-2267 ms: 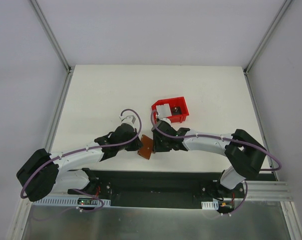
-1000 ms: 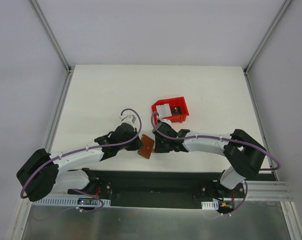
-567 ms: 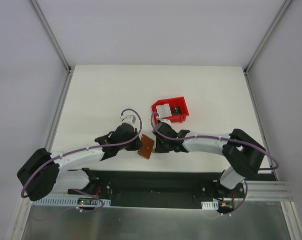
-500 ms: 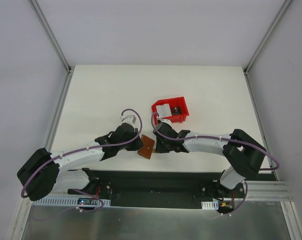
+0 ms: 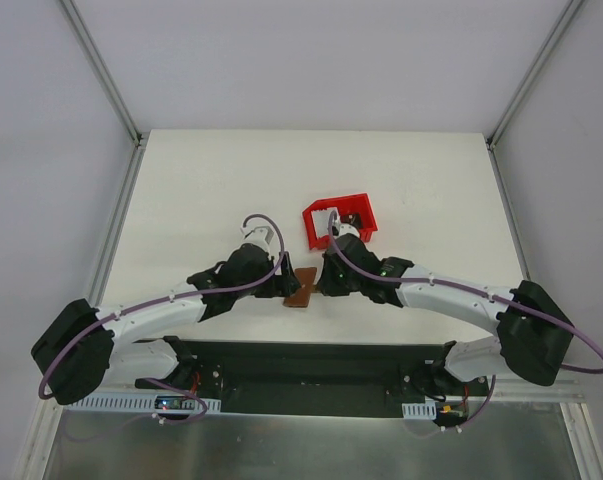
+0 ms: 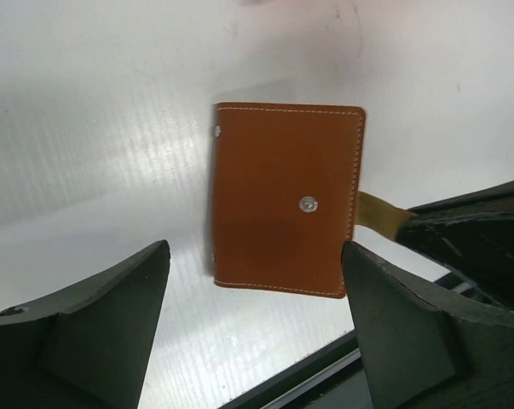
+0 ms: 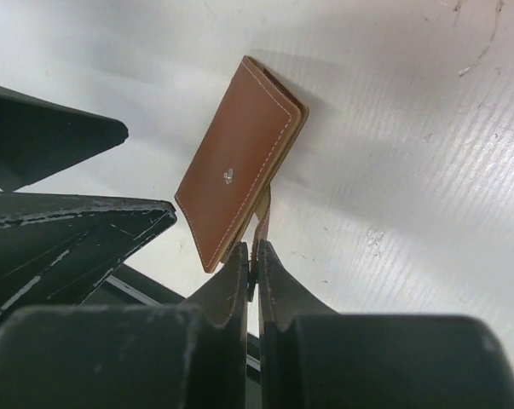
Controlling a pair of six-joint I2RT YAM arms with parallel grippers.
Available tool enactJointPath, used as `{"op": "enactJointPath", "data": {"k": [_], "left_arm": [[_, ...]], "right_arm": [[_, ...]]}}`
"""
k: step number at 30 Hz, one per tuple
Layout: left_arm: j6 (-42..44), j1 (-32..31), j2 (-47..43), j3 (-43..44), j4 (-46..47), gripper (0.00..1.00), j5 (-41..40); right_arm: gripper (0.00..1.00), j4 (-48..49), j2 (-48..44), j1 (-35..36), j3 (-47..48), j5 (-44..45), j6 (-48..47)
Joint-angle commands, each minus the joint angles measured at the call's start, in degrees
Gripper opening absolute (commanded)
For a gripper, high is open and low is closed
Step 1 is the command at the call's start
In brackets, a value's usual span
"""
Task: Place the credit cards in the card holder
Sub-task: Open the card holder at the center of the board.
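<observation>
**Overhead view.** The two arms meet near the front edge of the white table (image 5: 201, 190), with the brown holder (image 5: 301, 288) between the grippers. The red bin (image 5: 365, 215) stands just behind the right gripper (image 5: 321, 283), apart from the holder. Whitish cards (image 5: 326, 218) lie inside the bin, and a dark item beside them is too small to identify.

**Left wrist view.** The left gripper (image 6: 255, 256) stands wide open. Its two fingers (image 6: 95, 332) flank the holder on either side and touch neither edge. The holder is folded closed with its outer face toward this camera. Pale stitching runs along its border, and a small metal snap (image 6: 308, 203) sits near its right edge. A tan flap (image 6: 376, 209) projects from that edge into the dark fingers of the right gripper.

**Right wrist view.** The right gripper's fingers (image 7: 227, 285) are pressed together and pinch the flap between their tips. The holder hangs tilted from this pinch, its face turned toward the left gripper's fingers. Those fingers appear as dark wedges at the left of the view, near the holder yet clear of it. A shadow falls on the table beneath the holder's far edge. Whether any edge of the holder rests on the table cannot be told.
</observation>
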Motion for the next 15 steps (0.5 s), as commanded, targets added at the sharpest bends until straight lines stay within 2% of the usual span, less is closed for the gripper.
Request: {"op": "enactJointPath", "data": {"k": [1,10,15], "left_arm": [[2.32,-0.52,-0.13,2.71,4.71,0.8,3.02],[5.3,-0.52,4.09,4.82,9.11,0.79,12.68],[6.71,-0.52,5.85,5.79,7.97,0.74,12.78]], "right_arm": [[0.0,-0.17,-2.36,-0.27,0.83,-2.05,-1.09],[0.01,1.76,-4.21,-0.44,0.65,-2.93,-0.57],[0.01,0.89,-5.18,-0.45,1.88,-3.02,-0.92]]}}
